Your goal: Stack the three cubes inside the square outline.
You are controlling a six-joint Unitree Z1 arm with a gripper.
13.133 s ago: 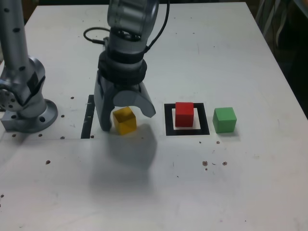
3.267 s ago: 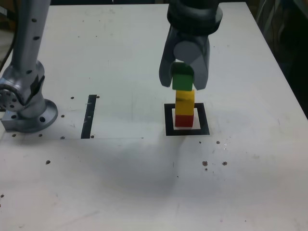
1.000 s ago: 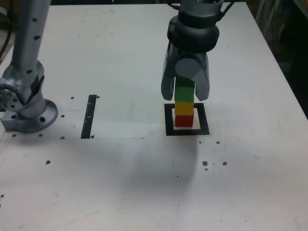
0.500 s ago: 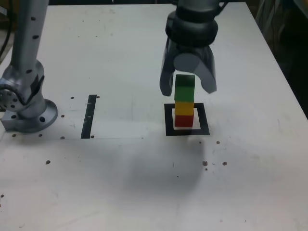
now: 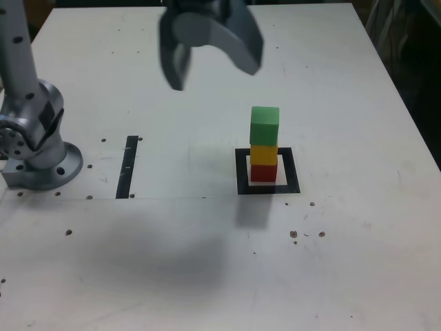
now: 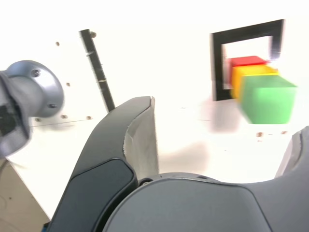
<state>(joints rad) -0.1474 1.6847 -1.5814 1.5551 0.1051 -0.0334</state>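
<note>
A three-cube tower stands inside the black square outline (image 5: 268, 186): red cube (image 5: 263, 172) at the base, yellow cube (image 5: 264, 154) on it, green cube (image 5: 264, 125) on top. My gripper (image 5: 213, 72) hangs open and empty high above the table, up and toward the exterior view's left of the tower, well apart from it. The wrist view shows the same stack from above, green cube (image 6: 267, 98) over yellow cube (image 6: 251, 73) over red cube (image 6: 246, 61), within the square outline (image 6: 246, 34), past my open fingers (image 6: 137, 130).
The arm's grey base (image 5: 34, 141) sits at the exterior view's left edge. A narrow black strip (image 5: 126, 167) lies on the white table (image 5: 207, 262) between base and outline. The table's right edge drops off near dark clutter.
My gripper, open around the green cube half a second ago, has risen and swung away to the exterior view's left. The stack stays standing in the outline.
</note>
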